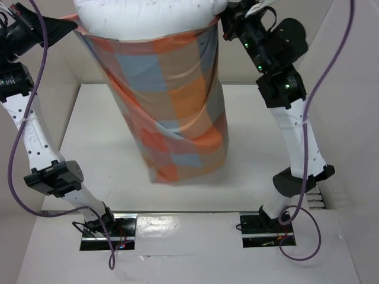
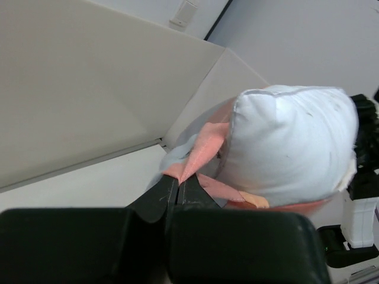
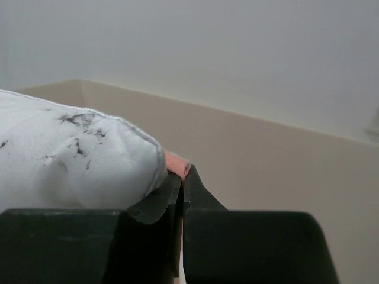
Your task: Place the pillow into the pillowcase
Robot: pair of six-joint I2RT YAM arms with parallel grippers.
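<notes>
i'm holding the pillowcase (image 1: 172, 106) up by its open mouth, one pinch on each side. it's hanging as a long checked sack over the middle of the desk (image 1: 100, 148), and the weight of the filling is working for me. the left gripper (image 2: 177, 184) is clenched on the orange hem at the left of the mouth, its jaws pressed together with a fold of fabric coming out between the tips. the right gripper (image 3: 182, 177) is clamped the same way on the opposite side, with a small bit of orange hem showing just above its tips. i'm keeping the two pinches well apart so the mouth is stretching wide. the pillow (image 1: 148, 18) is sitting mostly inside the sack, filling it out plump. only its white crown is bulging above the hem between my two grippers, touching the fabric all round. the lower end of the case is twisting and dangling toward the near edge of the desk, and i can't tell whether it's resting on the surface or hanging just clear. i'm judging the job as nearly done: what's remaining is getting that white crown below the hem, which i think is calling for the pillow to settle deeper or the hem to be drawn up over it. the risk i'm watching is that i'm gripping thin cloth under a heavy load, so either corner could be slipping out.
</notes>
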